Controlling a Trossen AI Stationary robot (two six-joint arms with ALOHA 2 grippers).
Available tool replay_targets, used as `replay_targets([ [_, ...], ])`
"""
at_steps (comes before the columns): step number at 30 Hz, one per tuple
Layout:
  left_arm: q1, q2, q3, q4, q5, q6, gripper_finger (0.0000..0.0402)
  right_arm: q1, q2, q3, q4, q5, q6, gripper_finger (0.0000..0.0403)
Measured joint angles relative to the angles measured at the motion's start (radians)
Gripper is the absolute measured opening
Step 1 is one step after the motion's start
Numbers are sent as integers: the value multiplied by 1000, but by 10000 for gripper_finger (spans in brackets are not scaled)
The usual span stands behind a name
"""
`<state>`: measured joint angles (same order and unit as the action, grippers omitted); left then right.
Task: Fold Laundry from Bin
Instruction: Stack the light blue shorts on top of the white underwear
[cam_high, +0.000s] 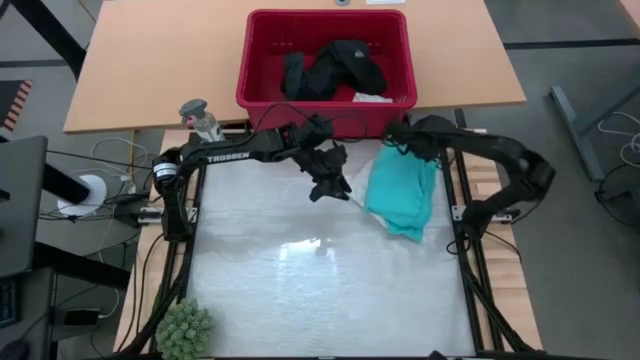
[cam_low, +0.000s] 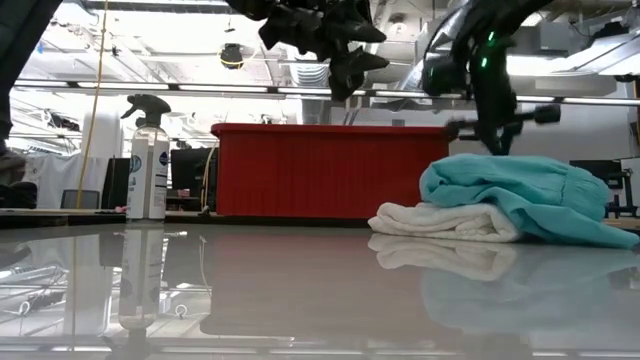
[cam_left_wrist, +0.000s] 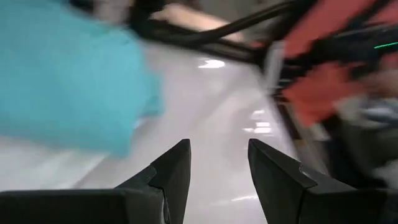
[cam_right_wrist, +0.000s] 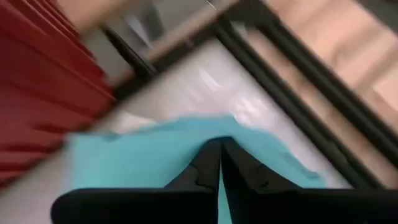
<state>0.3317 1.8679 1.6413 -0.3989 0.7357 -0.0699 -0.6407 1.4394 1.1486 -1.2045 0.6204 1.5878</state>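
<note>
The red bin (cam_high: 325, 60) stands past the table's far edge and holds black clothing (cam_high: 335, 65) and a small pale piece (cam_high: 372, 97). A folded turquoise shirt (cam_high: 403, 190) lies at the far right of the table, on top of a white garment (cam_low: 440, 220). My left gripper (cam_left_wrist: 217, 146) is open and empty, high above the table's far middle (cam_high: 328, 185), left of the shirt. My right gripper (cam_right_wrist: 221, 142) is shut and slants down over the shirt's far end (cam_high: 402, 142). My right gripper points its shut fingertips (cam_right_wrist: 211, 155) down at the turquoise shirt's far end (cam_right_wrist: 155, 155). I cannot tell whether they touch the cloth.
A spray bottle (cam_low: 148, 165) stands at the far left by the bin. A green spiky ball (cam_high: 185, 330) sits at the near left corner. The glossy white table top (cam_high: 320, 270) lies bare in the middle and near part.
</note>
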Motion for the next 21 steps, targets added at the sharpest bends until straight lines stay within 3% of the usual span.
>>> replay_targets([
  [4, 8, 20, -8, -34, -240, -39, 149, -3, -131, 35, 6, 58, -106, 45],
  [6, 26, 42, -11, -28, -276, -87, 150, -3, -192, 39, 13, 62, -139, 46],
  [10, 62, 91, -11, 109, -163, -227, 165, -2, -281, 39, 8, 62, -204, 60],
  [14, 74, 142, -10, 238, -250, -315, 195, 21, -347, 39, 12, 29, -284, 81],
  [16, 90, 186, -10, 340, -241, -403, 212, 63, -376, 39, 18, 31, -347, 88],
  [21, 128, 302, -10, 581, -43, -688, 266, 155, -417, 39, 11, 64, -393, 100],
])
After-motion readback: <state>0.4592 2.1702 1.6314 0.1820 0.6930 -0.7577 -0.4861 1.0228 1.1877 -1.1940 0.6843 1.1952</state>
